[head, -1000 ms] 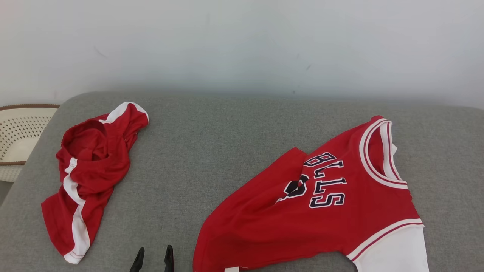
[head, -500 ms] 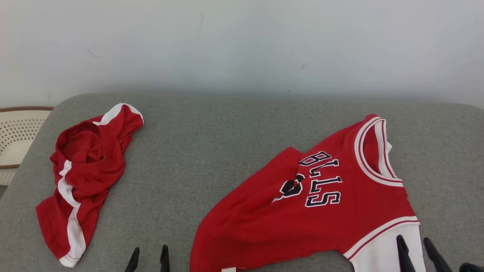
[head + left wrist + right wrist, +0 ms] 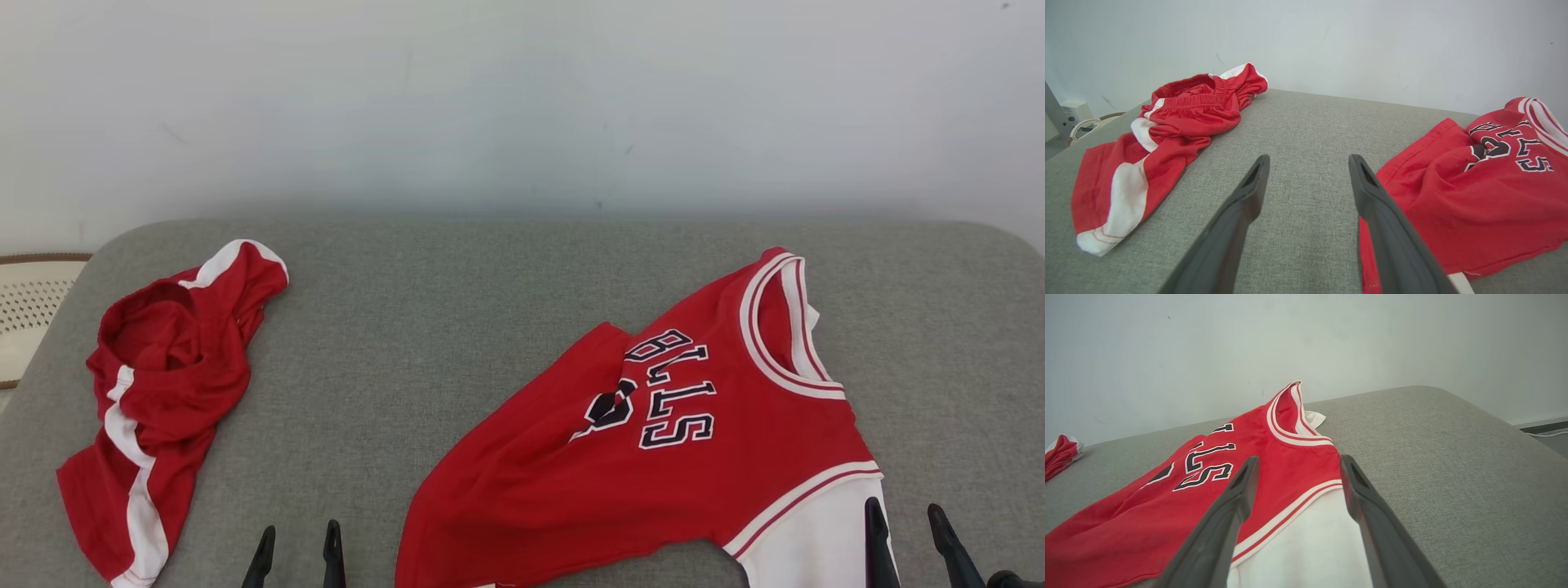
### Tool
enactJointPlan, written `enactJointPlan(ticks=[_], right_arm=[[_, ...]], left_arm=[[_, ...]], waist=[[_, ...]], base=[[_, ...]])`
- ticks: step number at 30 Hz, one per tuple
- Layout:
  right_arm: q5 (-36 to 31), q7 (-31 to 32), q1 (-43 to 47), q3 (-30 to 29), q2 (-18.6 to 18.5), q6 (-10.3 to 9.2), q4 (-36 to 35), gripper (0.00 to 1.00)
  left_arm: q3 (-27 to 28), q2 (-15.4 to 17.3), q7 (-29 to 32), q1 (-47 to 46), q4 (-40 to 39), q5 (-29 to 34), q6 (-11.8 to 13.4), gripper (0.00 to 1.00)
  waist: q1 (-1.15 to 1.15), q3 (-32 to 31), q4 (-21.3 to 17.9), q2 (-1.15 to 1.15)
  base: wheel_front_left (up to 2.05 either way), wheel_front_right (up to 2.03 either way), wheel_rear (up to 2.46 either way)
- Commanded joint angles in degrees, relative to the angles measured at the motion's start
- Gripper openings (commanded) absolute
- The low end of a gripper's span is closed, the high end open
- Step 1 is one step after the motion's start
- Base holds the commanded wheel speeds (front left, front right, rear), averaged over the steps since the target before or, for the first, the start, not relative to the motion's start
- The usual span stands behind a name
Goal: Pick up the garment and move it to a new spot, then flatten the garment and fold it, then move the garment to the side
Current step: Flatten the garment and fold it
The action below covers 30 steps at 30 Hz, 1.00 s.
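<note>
A grey fabric-covered counter with rounded corners runs across the room, backed by a plain pale wall marked with a few faint scuffs. On the counter's left side lies a crumpled pair of red shorts with white side stripes, the elastic waistband bunched toward the far edge and one leg trailing toward the near left. Just past the counter's left end sits a cream perforated basket with a brown rim. Beyond the right end, a thin white cable runs low beside the wall.
</note>
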Motion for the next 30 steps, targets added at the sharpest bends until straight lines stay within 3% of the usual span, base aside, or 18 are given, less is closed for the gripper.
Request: enactJointPlan(ticks=[1,21,30], right_arm=[[-0.4,-0.4,-0.2,-0.1,0.1,0.03,0.1,1.00],[-4.8,-0.2,-0.5,0.5,2.5,0.03,-0.1,1.00],[-5.1,0.6,-0.4,0.8,2.8,0.03,0.0,1.00]], left_arm=[[0.2,0.3,-0.1,0.8,-0.1,0.8,0.2,1.00],[0.7,2.7,1.7,1.3,-4.1,2.9,2.5,1.00],[0.9,2.8,1.4,2.7,-5.6,0.4,1.5,1.00]], waist=[[0.00,-0.3,-0.4,0.00],[0.00,-1.2,-1.1,0.00],[0.00,-1.8,-1.2,0.00]], base=[[0.00,0.00,0.00],[0.00,0.00,0.00],[0.00,0.00,0.00]])
